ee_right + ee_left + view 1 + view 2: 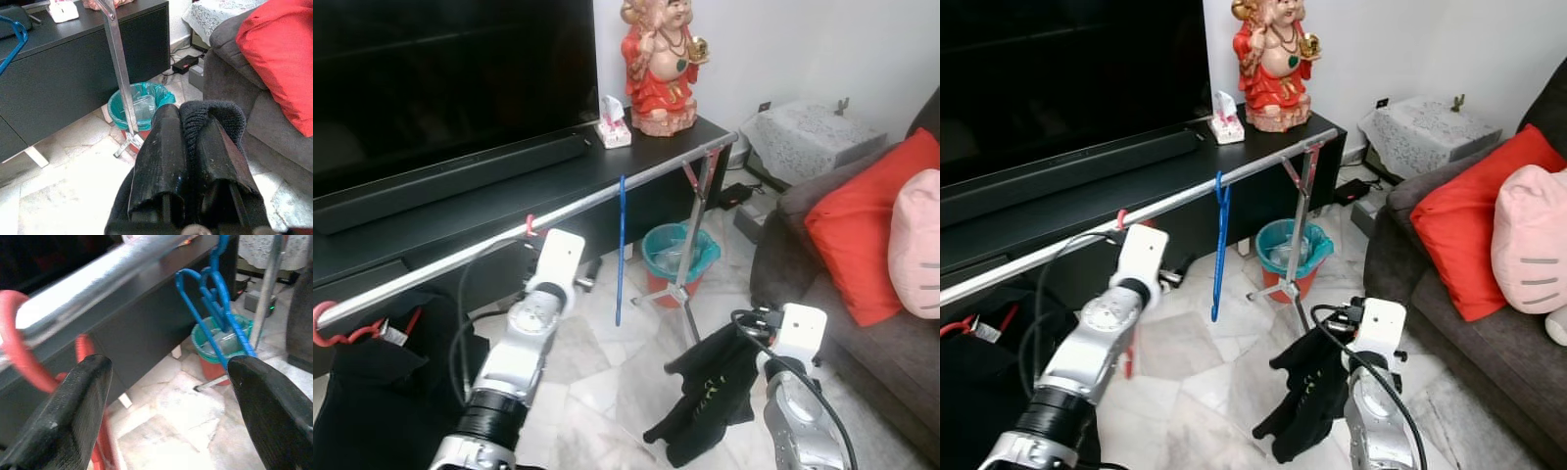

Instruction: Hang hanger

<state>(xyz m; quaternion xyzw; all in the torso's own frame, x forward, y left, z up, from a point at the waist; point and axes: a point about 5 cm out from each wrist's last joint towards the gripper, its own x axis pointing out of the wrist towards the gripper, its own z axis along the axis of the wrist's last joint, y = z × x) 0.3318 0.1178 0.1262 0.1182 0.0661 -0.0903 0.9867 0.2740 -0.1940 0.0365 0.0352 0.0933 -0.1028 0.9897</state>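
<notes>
Blue plastic, the hanger point(1220, 245) hangs straight down from the silver rail point(636, 181), just right of and beyond the left gripper point(166, 396), whose fingers are spread empty. The right gripper point(188, 147), lower, pinches a black garment point(1307, 397).
</notes>
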